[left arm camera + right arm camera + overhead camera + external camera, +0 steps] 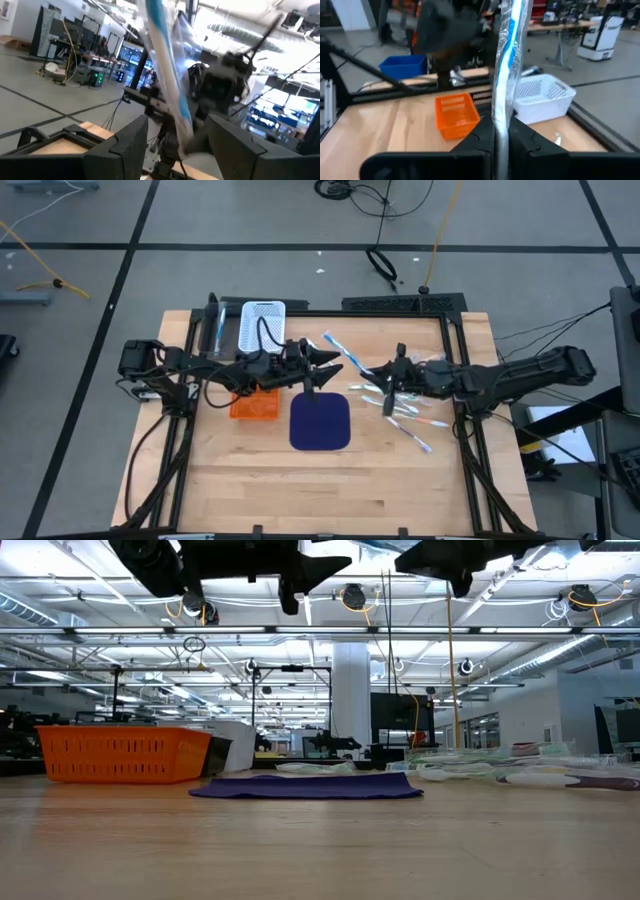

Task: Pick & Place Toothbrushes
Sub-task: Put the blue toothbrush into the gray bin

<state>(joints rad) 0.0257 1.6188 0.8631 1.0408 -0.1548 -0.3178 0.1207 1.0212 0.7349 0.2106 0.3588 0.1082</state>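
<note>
The right gripper clamps one toothbrush point(345, 355)

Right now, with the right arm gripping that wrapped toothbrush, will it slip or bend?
The toothbrush probably stays stiff: it stands straight between the right gripper jaws. Its glossy clear wrapper looks slippery, so it may slide. The right gripper alone holds it, so it seems light.
</note>
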